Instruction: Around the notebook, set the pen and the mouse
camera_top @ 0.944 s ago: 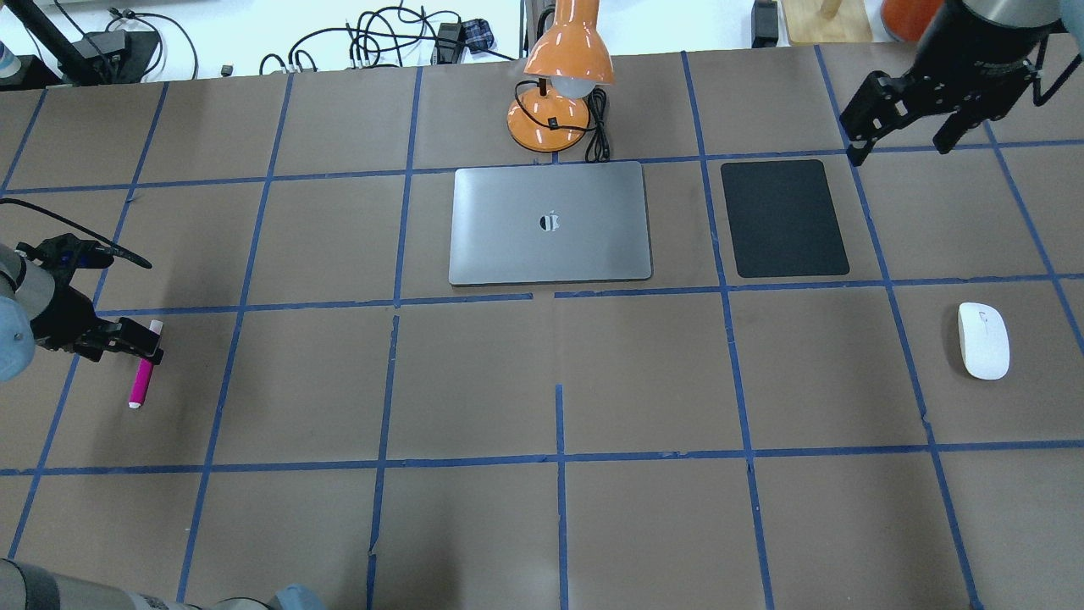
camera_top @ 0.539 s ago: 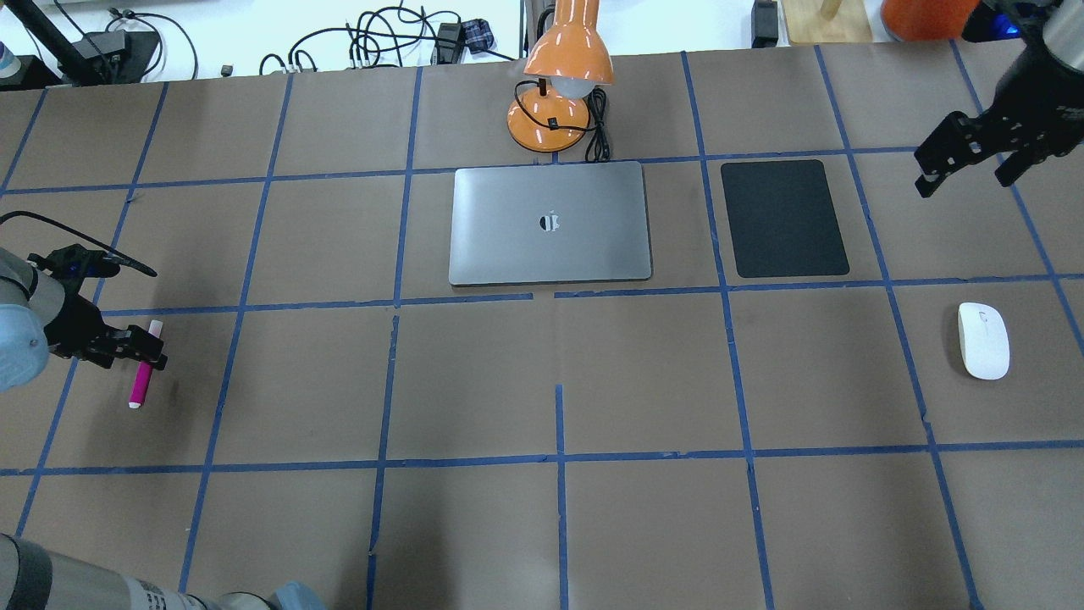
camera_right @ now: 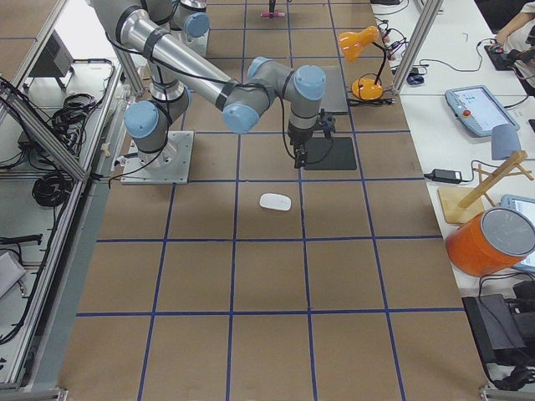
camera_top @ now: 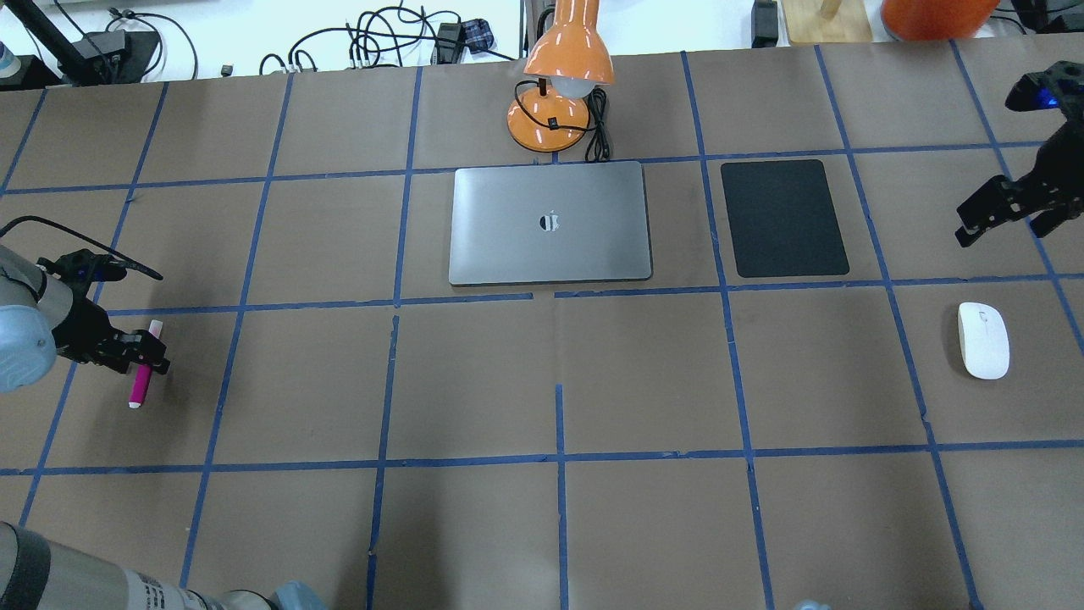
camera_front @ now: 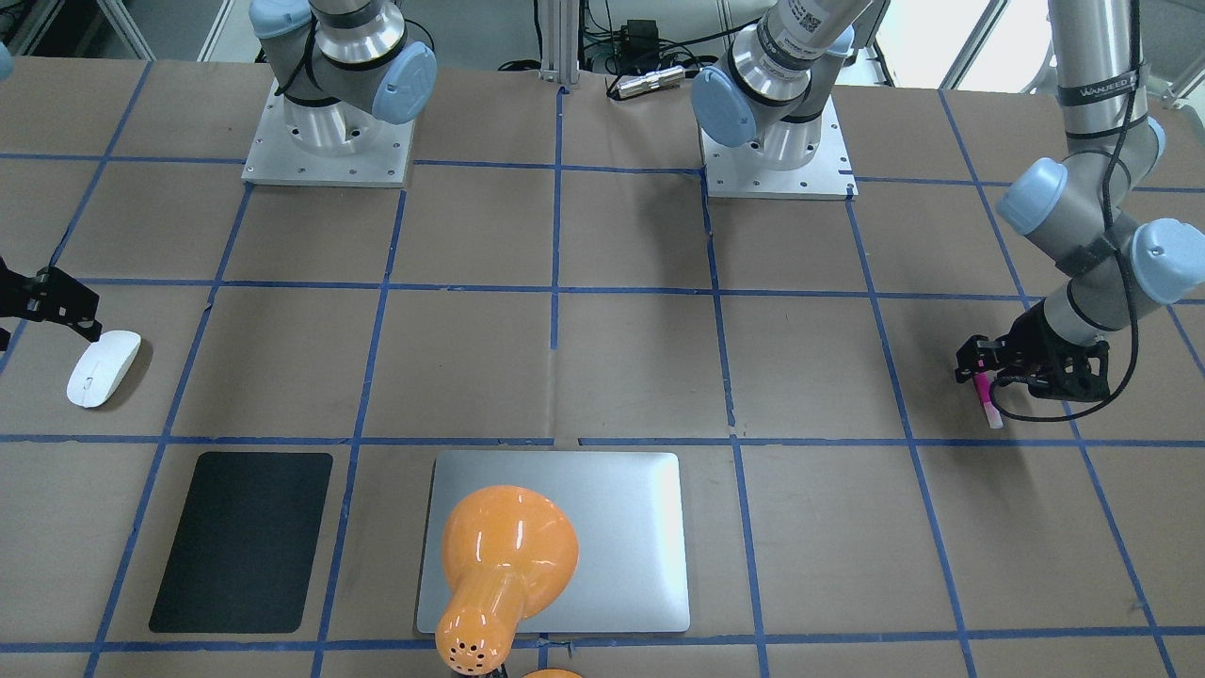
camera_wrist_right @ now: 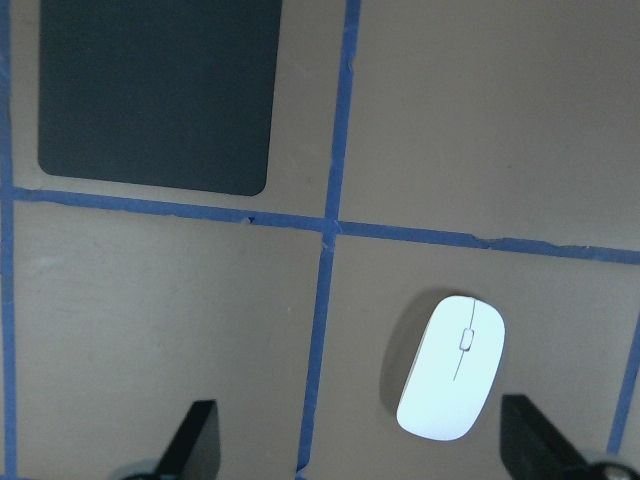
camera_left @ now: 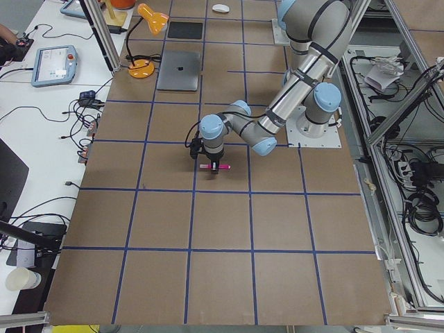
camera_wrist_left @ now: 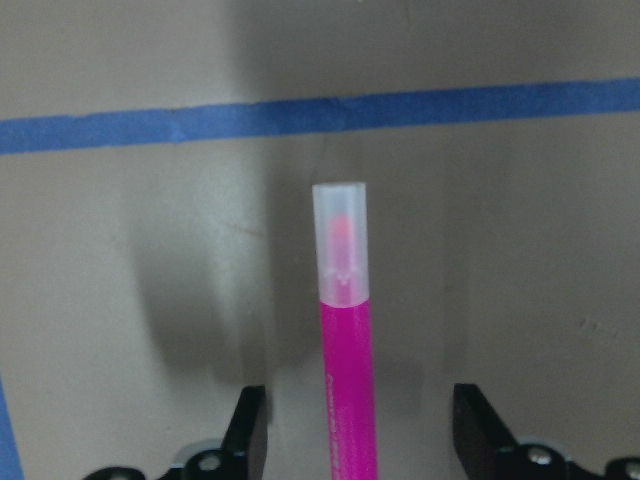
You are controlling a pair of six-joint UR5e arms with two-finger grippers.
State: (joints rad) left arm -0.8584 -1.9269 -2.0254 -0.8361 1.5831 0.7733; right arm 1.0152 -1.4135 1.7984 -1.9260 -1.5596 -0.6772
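Note:
The magenta pen (camera_top: 137, 385) with its pale cap lies on the table at the far left. My left gripper (camera_top: 144, 352) is open and straddles it. In the left wrist view the pen (camera_wrist_left: 347, 370) lies between the two fingers (camera_wrist_left: 246, 432) with gaps on both sides. The white mouse (camera_top: 983, 341) rests at the far right. My right gripper (camera_top: 1004, 229) hovers beyond it, open and empty; the right wrist view shows the mouse (camera_wrist_right: 452, 368) between the widely spread fingers (camera_wrist_right: 196, 440). The silver notebook (camera_top: 550, 224) lies closed at the middle back.
An orange desk lamp (camera_top: 563, 80) with a cord stands right behind the notebook. A black pad (camera_top: 783, 218) lies to the notebook's right, between it and the mouse. Blue tape lines grid the brown table (camera_top: 559, 525). The arm bases (camera_front: 325, 141) stand on the robot's side.
The right arm has swung out to the right and come nearer the mouse, still open. The left gripper has settled slightly lower around the pen. The pen and mouse have not moved.

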